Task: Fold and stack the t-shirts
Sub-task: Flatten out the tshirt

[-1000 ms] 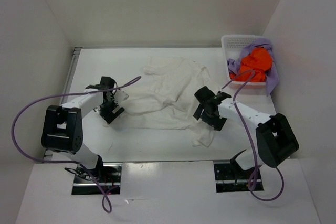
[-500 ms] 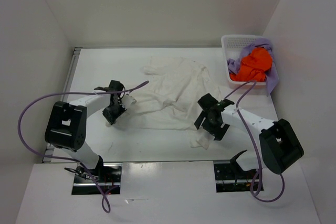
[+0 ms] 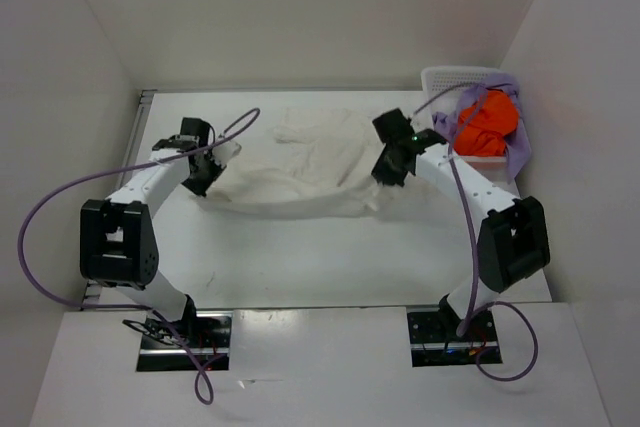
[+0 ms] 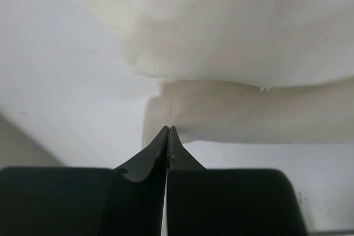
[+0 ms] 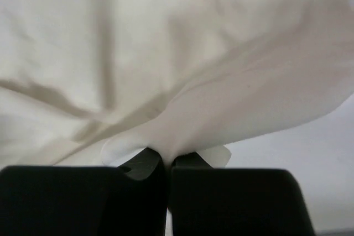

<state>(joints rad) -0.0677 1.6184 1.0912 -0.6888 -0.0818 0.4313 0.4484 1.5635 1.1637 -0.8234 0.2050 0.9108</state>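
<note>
A second ago the fingers were spread. Now the left gripper (image 4: pixel 168 136) and right gripper (image 5: pixel 166 161) have their fingers clamped on the cream-white t-shirt's (image 3: pixel 310 162) near hem. They have carried it toward the worktop's far edge, so the first fold looks under way. The orange t-shirt (image 3: pixel 488 122) and lavender t-shirt (image 3: pixel 517 152) lie in the basket (image 3: pixel 447 76) at the far right corner.

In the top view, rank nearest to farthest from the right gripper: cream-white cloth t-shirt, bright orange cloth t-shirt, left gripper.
1. Cream-white cloth t-shirt: pinched in the right gripper.
2. Bright orange cloth t-shirt: in the white perforated basket, far right.
3. Left gripper: across the table, left side.
</note>
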